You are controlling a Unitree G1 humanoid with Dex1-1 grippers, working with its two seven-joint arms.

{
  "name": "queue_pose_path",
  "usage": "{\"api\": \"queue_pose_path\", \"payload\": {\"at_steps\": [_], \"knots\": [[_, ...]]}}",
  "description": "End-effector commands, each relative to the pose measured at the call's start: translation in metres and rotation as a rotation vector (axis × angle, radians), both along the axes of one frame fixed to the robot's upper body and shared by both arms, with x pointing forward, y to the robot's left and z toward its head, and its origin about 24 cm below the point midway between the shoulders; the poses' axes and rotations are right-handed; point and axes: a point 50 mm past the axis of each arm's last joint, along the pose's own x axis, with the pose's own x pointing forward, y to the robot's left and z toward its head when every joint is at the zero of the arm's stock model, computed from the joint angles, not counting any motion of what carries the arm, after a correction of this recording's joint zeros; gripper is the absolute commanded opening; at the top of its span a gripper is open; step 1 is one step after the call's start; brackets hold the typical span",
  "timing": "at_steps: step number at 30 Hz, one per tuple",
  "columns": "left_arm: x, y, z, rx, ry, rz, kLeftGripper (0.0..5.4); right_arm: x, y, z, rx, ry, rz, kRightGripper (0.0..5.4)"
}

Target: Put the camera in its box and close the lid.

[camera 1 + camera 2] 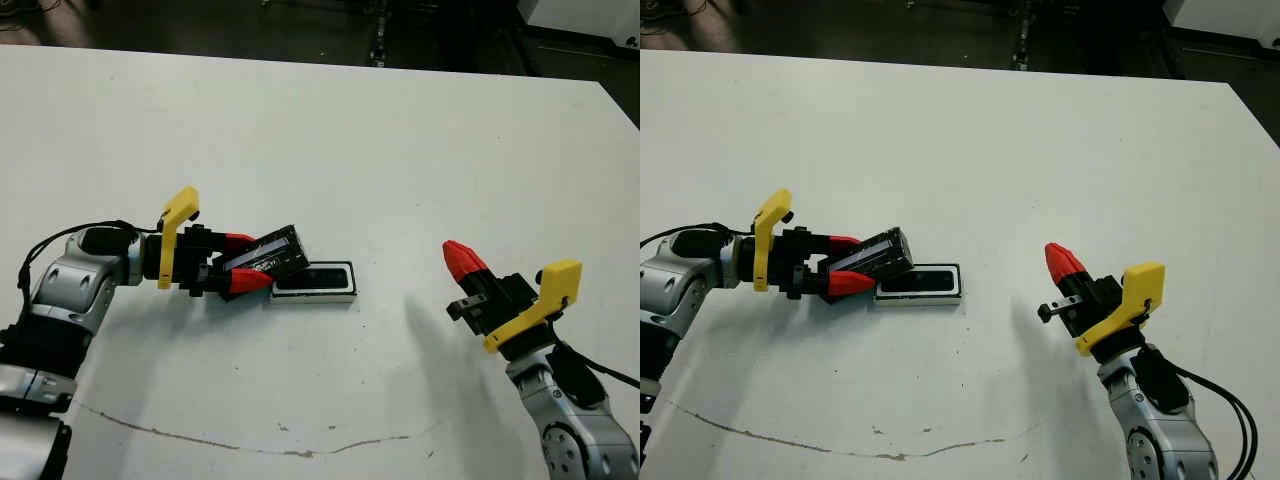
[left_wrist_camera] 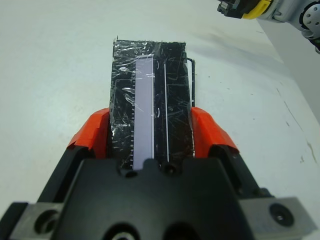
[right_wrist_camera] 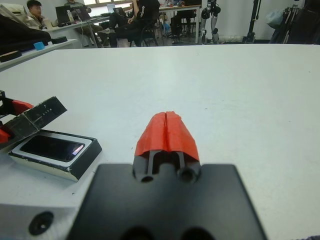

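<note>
Camera: lies inside the box (image 1: 314, 282), glossy dark face (image 3: 51, 147) up, seated within the white rim. This part of the job looks done.
Box: sits flat on the white table (image 1: 330, 150), about mid-table toward the robot's left, long side running left to right.
Lid: off the box. Held tilted in the air, its far end over the box's left end, near end low toward the left arm. Pale strip along its top shows in the left wrist view (image 2: 145, 107).
Left gripper (image 1: 246, 262): clamped on the lid, one red finger (image 2: 92, 134) on each long edge, grip near the lid's near end.
Right gripper (image 1: 1065, 263): red tips pressed together, holding nothing, hovering well apart from the box on the robot's right.
Contact: cannot tell whether the lid touches the box rim or hangs just above it.
Progress: roughly past halfway, by my reading. Camera in, lid in hand and at the box.
Left to do: level the lid, line it up over the rim, press it down, let go.
Risk: the tilted lid could catch on the left rim and push the box sideways.
</note>
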Motion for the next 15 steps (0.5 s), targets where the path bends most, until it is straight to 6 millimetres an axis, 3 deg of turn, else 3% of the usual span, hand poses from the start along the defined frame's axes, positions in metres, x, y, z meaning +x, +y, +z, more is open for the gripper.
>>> {"api": "queue_pose_path", "payload": {"at_steps": [1,15], "knots": [[-0.001,-0.003,-0.011,0.011,0.045,-0.019,3.16,-0.001,-0.003,-0.001,-0.016,0.018,-0.006,0.00],[-0.006,-0.014,-0.017,0.029,0.024,-0.090,3.16,-0.001,-0.003,-0.002,-0.015,0.020,-0.011,0.00]]}}
